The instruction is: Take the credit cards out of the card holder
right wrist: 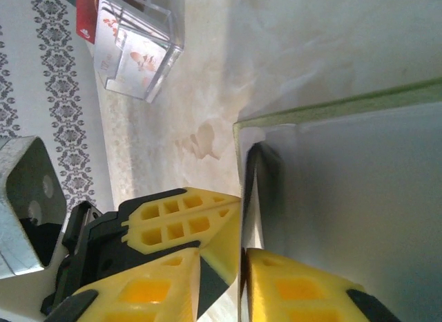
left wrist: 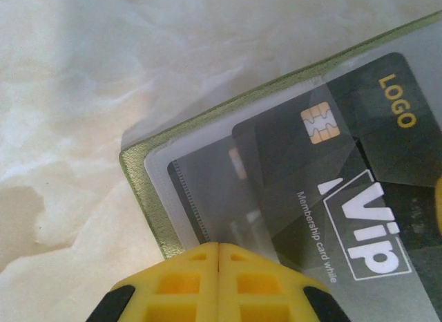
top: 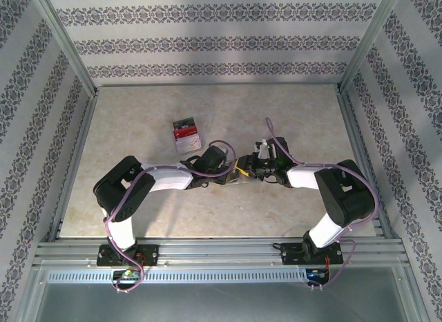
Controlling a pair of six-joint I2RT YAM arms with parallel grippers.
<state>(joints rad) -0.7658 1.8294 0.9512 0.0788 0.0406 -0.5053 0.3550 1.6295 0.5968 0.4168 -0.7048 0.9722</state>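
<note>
Marbled tabletop, boxed in by patterned walls

A pale, beige-marbled surface point(top: 290, 121) sits inside three walls papered in white with grey ornamental bands point(top: 207, 42). Bare metal posts point(top: 65, 42) rise at the far corners. Left of the middle and nearer the far edge than the near one stands a small clear plastic box point(right wrist: 155, 56) with upright see-through walls. A faint brownish stain point(right wrist: 204, 142) marks the surface. Along the near edge run grey metal rails point(top: 221, 251), with a perforated strip point(top: 221, 275) just below them.
</note>
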